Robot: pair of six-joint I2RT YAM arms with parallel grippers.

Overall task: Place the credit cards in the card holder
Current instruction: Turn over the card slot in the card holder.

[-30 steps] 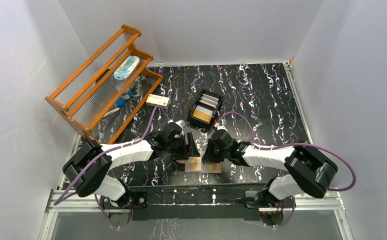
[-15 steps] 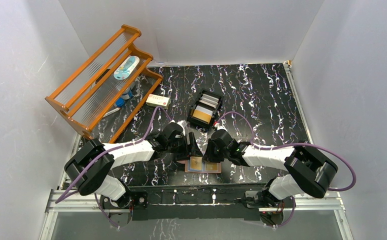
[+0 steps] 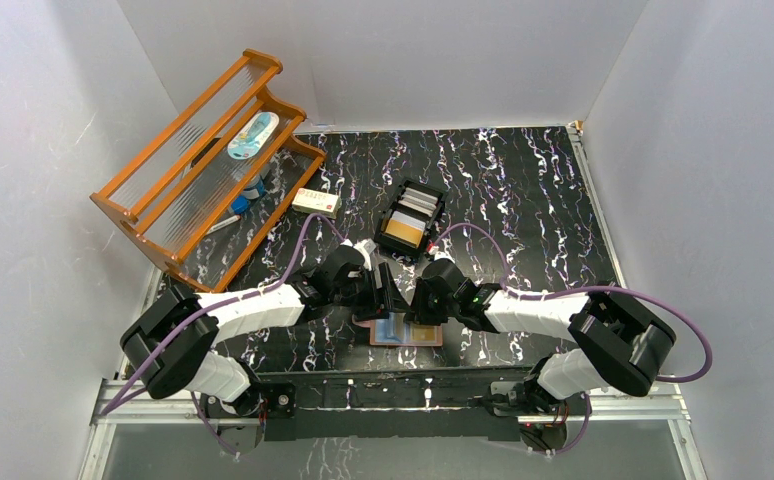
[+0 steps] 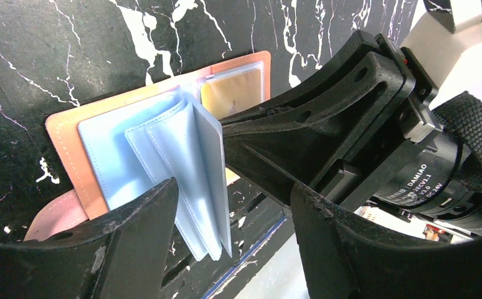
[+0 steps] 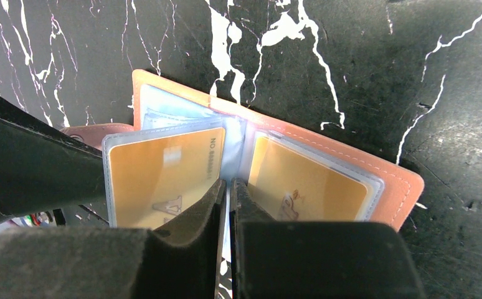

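At the near edge of the counter (image 3: 523, 190) the card holder (image 3: 425, 336) lies open and flat, its salmon cover spread between the two arms. Two gold cards already sit in its clear sleeves, one (image 5: 164, 174) in a raised leaf and one (image 5: 301, 187) in the leaf lying flat on the cover.

The right hand (image 5: 228, 187) is almost closed. A thin pale edge shows between its fingers, so it seems to pinch the card holder by one sleeve at the fold. The left hand (image 4: 232, 199) stands well open and grips nothing. Its fingers straddle a fan of empty blue-tinted sleeves (image 4: 185, 168) that stand up from the cover.

Judging by this, the step in hand is leafing through to a free pocket and holding it open, not carrying a card. Neither hand has a card.

The next move calls for one hand to keep the leaves parted while the other reaches for a card and lines its short edge up with the pocket mouth. The floppy plastic may fold shut if let go.

Farther back the black tray (image 3: 433, 222) holds more cards, a gold one (image 3: 403, 232) in front. To the left of it are a small white box (image 3: 316, 201) and the wooden rack (image 3: 203, 165).
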